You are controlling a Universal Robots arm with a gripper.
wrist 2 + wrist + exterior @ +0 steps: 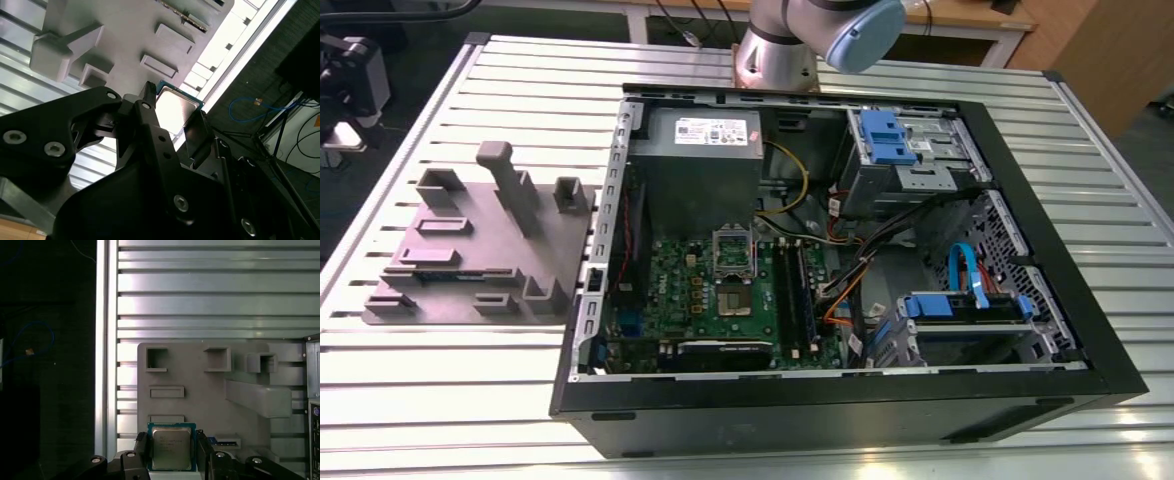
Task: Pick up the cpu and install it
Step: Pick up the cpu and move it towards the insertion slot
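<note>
The cpu point(172, 447) point(175, 106), a small square chip with a pale metal top, sits between my gripper's point(172, 454) point(174, 119) two black fingers in both wrist views. The gripper is shut on it, one fingertip point(141, 449) against each side. The chip hangs well above the grey-purple holder block point(200, 400) point(125, 30) point(480, 250), over the edge nearest the table's rim. In the exterior view, the motherboard's metal-framed socket point(735, 300) lies with its dark centre bare inside the open computer case point(1067, 330).
The case lies on its side on a slatted metal table point(427, 400), with the grey power-supply box point(700, 150), blue drive brackets point(894, 135) and loose cables point(867, 260) inside. The holder block carries upright posts point(500, 175). The arm's base point(781, 50) stands behind the case.
</note>
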